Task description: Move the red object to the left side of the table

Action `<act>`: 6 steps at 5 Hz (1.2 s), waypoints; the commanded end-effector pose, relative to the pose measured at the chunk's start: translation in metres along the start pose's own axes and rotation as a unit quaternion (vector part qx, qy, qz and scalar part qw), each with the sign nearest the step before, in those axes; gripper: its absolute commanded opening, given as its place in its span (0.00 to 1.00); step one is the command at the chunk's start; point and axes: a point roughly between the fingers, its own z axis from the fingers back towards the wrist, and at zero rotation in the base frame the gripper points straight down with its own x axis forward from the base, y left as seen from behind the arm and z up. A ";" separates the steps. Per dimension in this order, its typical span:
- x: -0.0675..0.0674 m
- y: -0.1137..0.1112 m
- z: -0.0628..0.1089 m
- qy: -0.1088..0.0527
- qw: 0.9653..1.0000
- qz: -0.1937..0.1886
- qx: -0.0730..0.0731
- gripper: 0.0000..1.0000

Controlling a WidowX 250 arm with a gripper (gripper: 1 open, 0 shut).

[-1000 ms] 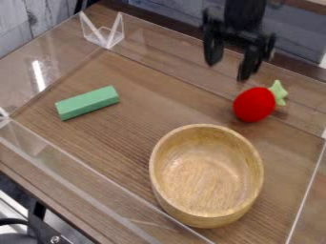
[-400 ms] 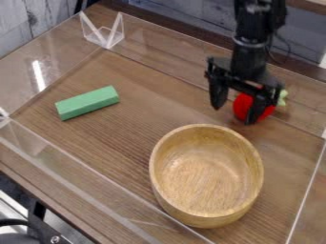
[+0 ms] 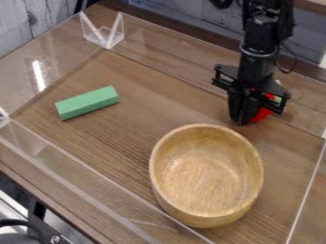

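Nearest us sits the wooden bowl (image 3: 207,174) on the table (image 3: 114,143), the green block (image 3: 87,102) to its left. Farther back, right, we see the gripper (image 3: 249,114) closed, in front of the red object (image 3: 262,112), mostly hidden behind the fingers.

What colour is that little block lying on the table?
Green, seen plainly in the camera view: the block on the table.

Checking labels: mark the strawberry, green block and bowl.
strawberry (image 3: 264,113): camera view, red side showing beside the tool.
green block (image 3: 87,102): camera view, top face.
bowl (image 3: 173,143): camera view, left rim.
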 end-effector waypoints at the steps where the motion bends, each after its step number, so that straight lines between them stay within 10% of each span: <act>1: 0.013 0.004 0.057 -0.081 0.997 -0.012 -0.007 0.00; 3: -0.010 0.029 0.117 -0.136 0.990 0.025 0.002 0.00; 4: -0.003 0.023 0.100 -0.127 0.992 0.008 0.002 1.00; 6: 0.011 0.009 0.064 -0.105 0.994 -0.015 0.004 1.00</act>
